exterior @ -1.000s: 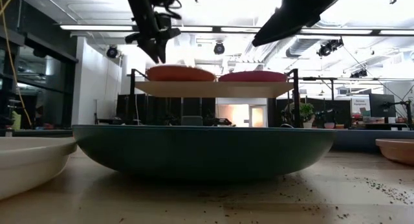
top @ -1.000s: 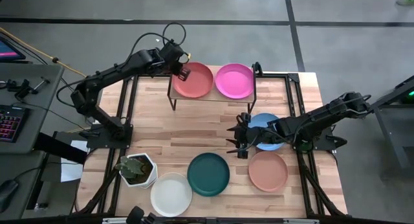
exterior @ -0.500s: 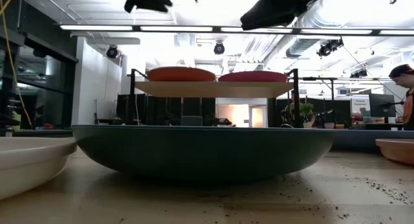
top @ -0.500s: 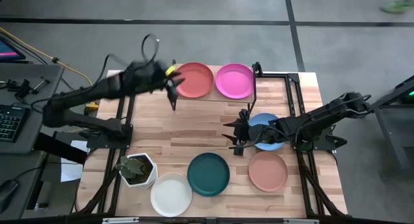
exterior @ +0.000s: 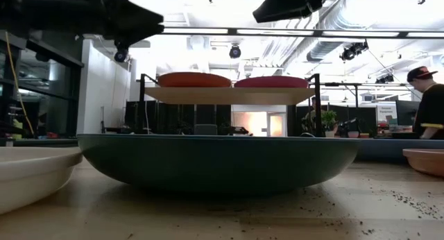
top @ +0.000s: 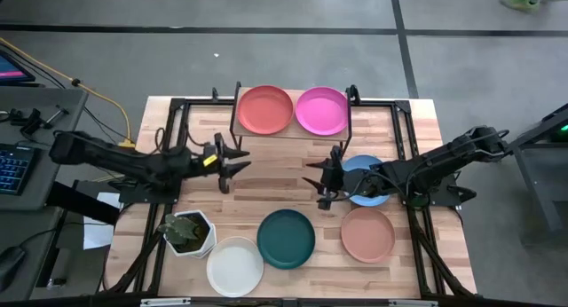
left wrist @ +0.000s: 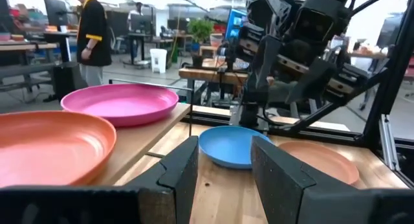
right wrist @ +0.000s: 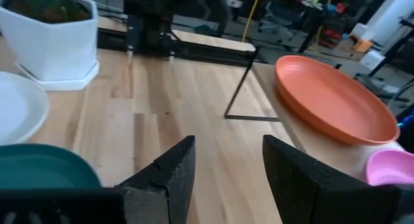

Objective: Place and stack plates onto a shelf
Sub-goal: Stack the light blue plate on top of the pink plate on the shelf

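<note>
I see my left gripper (top: 232,161) open and empty near the shelf (top: 291,132); my right gripper (top: 318,184) gapes empty beside the light blue plate (top: 366,177).

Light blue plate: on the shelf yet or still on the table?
On the table. The light blue plate lies beside the right gripper; the shelf holds only red and pink.

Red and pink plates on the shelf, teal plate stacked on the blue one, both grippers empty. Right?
Not quite. The teal plate lies alone on the table, apart from the blue plate; the high view shows it. The rest holds: red plate and pink plate on the shelf, left gripper and right gripper empty.
</note>
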Controlling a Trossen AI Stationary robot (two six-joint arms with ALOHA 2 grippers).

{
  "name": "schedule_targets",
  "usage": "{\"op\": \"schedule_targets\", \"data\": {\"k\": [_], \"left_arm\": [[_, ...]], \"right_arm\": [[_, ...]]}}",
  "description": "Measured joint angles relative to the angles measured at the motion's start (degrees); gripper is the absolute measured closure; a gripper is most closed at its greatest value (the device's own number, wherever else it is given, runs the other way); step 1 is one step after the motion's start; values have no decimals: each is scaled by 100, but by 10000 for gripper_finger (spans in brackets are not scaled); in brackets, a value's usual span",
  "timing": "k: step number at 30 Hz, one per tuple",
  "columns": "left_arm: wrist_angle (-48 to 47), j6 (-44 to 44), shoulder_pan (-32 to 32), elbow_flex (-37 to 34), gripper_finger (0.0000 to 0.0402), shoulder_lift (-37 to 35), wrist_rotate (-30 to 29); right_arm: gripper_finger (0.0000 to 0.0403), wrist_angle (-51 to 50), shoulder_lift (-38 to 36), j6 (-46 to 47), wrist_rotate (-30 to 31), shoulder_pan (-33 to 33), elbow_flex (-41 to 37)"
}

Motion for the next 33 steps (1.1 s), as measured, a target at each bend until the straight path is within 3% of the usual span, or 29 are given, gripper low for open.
{"op": "schedule_targets", "data": {"k": [8, 13, 15, 20, 22, 27, 33], "left_arm": [[154, 43, -287, -102, 270, -2, -201], [109, 25, -326, -102, 271, -2, -113], [119, 78, -336, -104, 271, -2, -78], [113, 104, -337, -106, 271, -12, -79], [109, 113, -337, -106, 271, -8, -75], [103, 109, -336, -106, 271, -8, -74], [46, 48, -335, -109, 271, -6, -67]], "right_arm": [[237, -134, 0, -14, 574, 0, 0], [237, -1366, -77, 1047, 925, 2, 0], [237, -2117, -130, 1850, 653, 0, 4], [237, -4100, -139, 4117, -1235, 2, 166], [237, -4766, -103, 4835, -1643, 53, 160], [237, -5879, 154, 5898, -1541, 160, 155], [237, -5361, 773, 6049, -1949, 166, 155]]}}
